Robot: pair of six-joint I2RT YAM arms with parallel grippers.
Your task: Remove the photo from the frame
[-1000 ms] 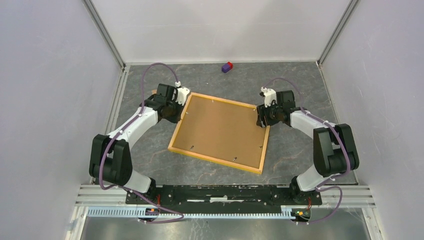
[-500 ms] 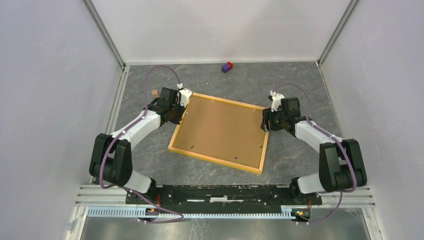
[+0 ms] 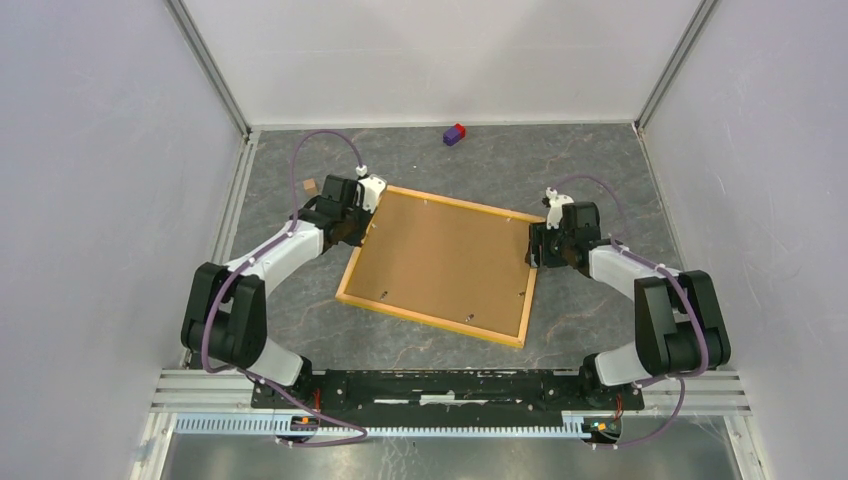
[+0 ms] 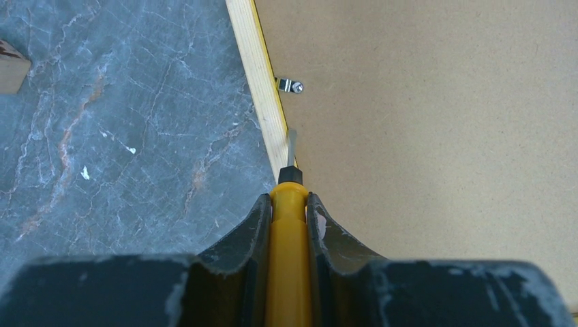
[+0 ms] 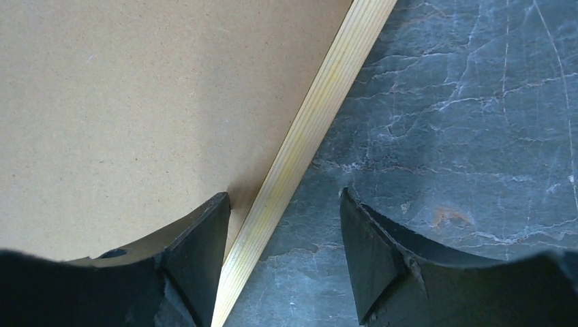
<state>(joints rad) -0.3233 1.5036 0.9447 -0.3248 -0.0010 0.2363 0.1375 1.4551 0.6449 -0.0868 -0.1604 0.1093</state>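
Observation:
The frame lies face down on the table, its yellow border round a brown backing board with small metal clips. The photo is hidden under the board. My left gripper is shut on a yellow-handled screwdriver; its metal tip rests at the inner edge of the frame's left rail, just short of a clip. My right gripper is open and straddles the frame's right rail, one finger over the board, the other over the table.
A small purple and red block lies near the back wall. A small wooden piece sits left of the frame, also at the left edge of the left wrist view. Walls close the table on three sides.
My right gripper has moved out from over the frame's far right corner to its right rail. My left gripper has shifted slightly toward the frame's left edge. The frame has not moved.

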